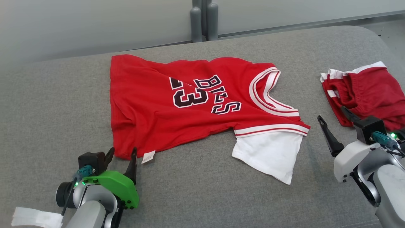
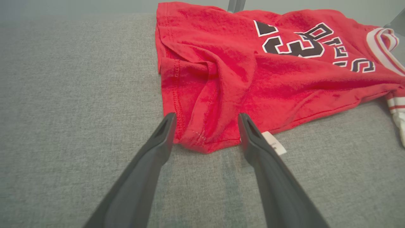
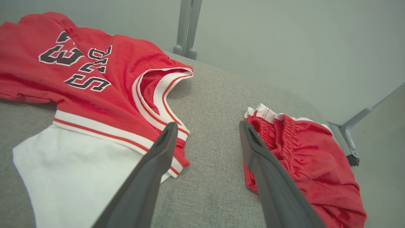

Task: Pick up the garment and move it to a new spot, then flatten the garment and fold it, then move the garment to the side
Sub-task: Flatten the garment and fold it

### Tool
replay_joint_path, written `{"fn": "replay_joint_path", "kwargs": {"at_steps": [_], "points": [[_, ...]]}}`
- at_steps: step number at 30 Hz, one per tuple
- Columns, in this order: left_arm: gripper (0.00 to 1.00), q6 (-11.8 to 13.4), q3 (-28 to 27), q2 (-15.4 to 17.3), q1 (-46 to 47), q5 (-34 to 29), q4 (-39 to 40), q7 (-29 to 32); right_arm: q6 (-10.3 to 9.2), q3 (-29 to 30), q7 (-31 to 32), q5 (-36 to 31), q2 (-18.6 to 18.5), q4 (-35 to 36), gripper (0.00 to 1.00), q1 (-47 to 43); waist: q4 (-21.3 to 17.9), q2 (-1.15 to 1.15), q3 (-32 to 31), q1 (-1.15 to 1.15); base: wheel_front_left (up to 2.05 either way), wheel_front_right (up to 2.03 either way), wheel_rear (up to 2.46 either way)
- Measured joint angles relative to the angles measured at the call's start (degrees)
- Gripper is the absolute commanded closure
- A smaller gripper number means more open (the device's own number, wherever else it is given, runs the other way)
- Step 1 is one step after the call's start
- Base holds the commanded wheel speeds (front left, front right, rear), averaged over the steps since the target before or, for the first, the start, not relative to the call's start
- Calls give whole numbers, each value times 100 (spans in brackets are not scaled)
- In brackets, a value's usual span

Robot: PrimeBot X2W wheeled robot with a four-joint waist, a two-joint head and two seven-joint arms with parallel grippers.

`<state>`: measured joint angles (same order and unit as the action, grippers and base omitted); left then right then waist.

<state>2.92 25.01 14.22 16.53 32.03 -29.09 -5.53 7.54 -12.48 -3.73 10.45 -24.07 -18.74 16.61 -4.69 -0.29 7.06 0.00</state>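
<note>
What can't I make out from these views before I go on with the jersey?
- Print on the tag: too small to read in the head view; in the left wrist view a finger of the left gripper covers part of it.
- Lettering on the jersey: a fold swallows the middle letters in the head view.
- The shorts: cut off by the head view's right edge, and the right gripper covers their near corner.

A grey fabric-covered surface point(image 1: 202, 196) carries two garments. A red jersey point(image 1: 152, 126) with black lettering lies spread and rumpled across its middle, collar toward the right, a white sleeve point(image 1: 269, 152) flat on the cloth at its near edge and a small white label point(image 1: 148, 156) at its hem. Red shorts point(image 1: 373, 91) with white trim lie bunched near the right edge, apart from the jersey.
</note>
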Motion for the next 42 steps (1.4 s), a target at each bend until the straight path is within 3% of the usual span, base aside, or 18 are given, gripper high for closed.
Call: {"fn": "replay_joint_path", "kwargs": {"at_steps": [12,15,16,18,26,36,42], "points": [[2,-234,19,-14,558,70,-1115,22,0,79,265,-121,177,801,0,-255,-213,0,151,0,0,0,0],[58,-296,59,-15,652,69,-1269,16,0,76,281,-146,193,865,0,-286,-224,0,175,0,0,0,0],[69,-318,60,-14,683,70,-1303,12,0,76,281,-146,198,873,0,-293,-222,0,180,0,0,0,0],[100,-353,62,-14,727,71,-1328,-75,0,87,280,-146,205,889,0,-311,-209,0,179,0,0,0,0],[100,-435,-116,-15,537,291,-1199,-520,-1,226,250,-191,301,871,0,-419,-74,0,107,0,0,0,0],[100,-264,-505,10,-206,566,-643,-853,-1,415,204,-248,468,887,0,-589,196,0,0,0,0,0,0],[100,-214,-750,-153,-552,775,-641,-916,-1,553,162,-253,658,931,0,-715,328,0,-78,0,0,0,0]]}}
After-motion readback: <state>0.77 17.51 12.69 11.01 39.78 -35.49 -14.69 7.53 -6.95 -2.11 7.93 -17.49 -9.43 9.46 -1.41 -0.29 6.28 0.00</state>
